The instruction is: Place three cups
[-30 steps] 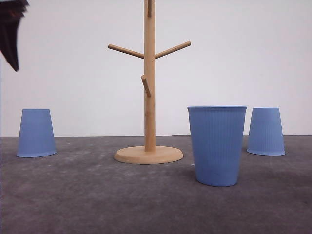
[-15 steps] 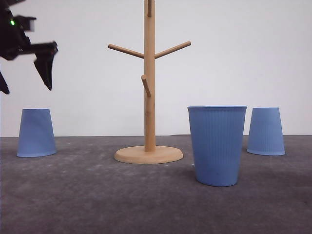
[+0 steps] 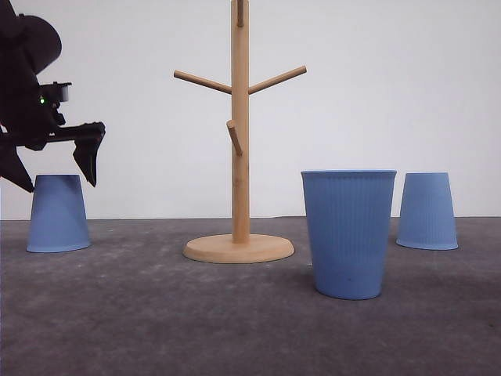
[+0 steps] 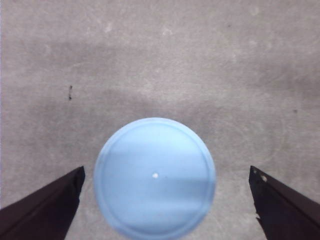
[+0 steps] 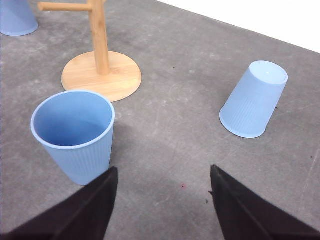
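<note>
- Left gripper has dropped fast: a second ago only a dark tip showed at the 11 o'clock corner of the front view, half a second ago it hung well above the left cup, now its fingertips flank the cup's upturned base.
- Its jaws are spread wide. In the left wrist view the fingers stand clear on either side of the round flat base of the left cup, not touching it; the cup sits centred between them.
- Left cup is inverted on the table, at 9 o'clock of the wooden rack, well apart from it.
- Middle cup stands mouth-up, nearest the camera, at about 4 o'clock of the rack base. Right cup is inverted, farther back at 3 o'clock.
- No cup has shifted over the last second; rack pegs are bare.
- Right gripper is spread too, holding nothing, hanging back above the table with the middle cup and right cup ahead of it.
- Reading: the left arm is lining up the first grasp. Probably more descent, then a squeeze on the tapered ribbed wall; a high pinch could slip off.
</note>
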You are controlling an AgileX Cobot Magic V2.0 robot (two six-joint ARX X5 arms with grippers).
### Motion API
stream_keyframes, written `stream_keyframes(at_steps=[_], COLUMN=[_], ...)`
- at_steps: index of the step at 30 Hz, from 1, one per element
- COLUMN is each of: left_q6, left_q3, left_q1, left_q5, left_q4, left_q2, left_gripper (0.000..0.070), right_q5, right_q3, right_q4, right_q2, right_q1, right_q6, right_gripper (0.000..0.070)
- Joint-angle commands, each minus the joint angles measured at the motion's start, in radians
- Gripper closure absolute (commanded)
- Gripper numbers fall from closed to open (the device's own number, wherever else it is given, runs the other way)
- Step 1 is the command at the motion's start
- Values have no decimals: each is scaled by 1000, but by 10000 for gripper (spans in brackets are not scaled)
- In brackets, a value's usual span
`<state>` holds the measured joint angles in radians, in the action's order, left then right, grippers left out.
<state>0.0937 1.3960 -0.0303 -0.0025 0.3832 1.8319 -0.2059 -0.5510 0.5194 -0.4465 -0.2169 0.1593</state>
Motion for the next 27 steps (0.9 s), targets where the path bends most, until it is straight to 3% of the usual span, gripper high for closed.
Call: stream_keyframes(at_steps=[1, 10, 12, 16, 24, 27], left_q6=[-7, -8, -8, -8, -8, -10], left_q3=[23, 23, 23, 23, 23, 24], left_q1=[-1, -1, -1, -1, 0, 0], left_q5=[-2, -2, -2, -2, -3, -2], left_q4=[-11, -14, -12, -12, -9, 1], left_q2=[28, 43, 43, 43, 42, 37], left_gripper=[62, 75, 133, 322, 326, 374], right_q5=[4, 23, 23, 23, 23, 23], right_q3=[-13, -13, -13, -13, -13, -13], right_q4=[-11, -11, -11, -10, -10, -10], right_q2=[-3, -3, -3, -3, -3, -3], right_q1=[-3, -3, -3, -3, -3, -3], right_q6=[-3, -3, -3, -3, -13, -18], right_gripper=[327, 327, 327, 327, 327, 327])
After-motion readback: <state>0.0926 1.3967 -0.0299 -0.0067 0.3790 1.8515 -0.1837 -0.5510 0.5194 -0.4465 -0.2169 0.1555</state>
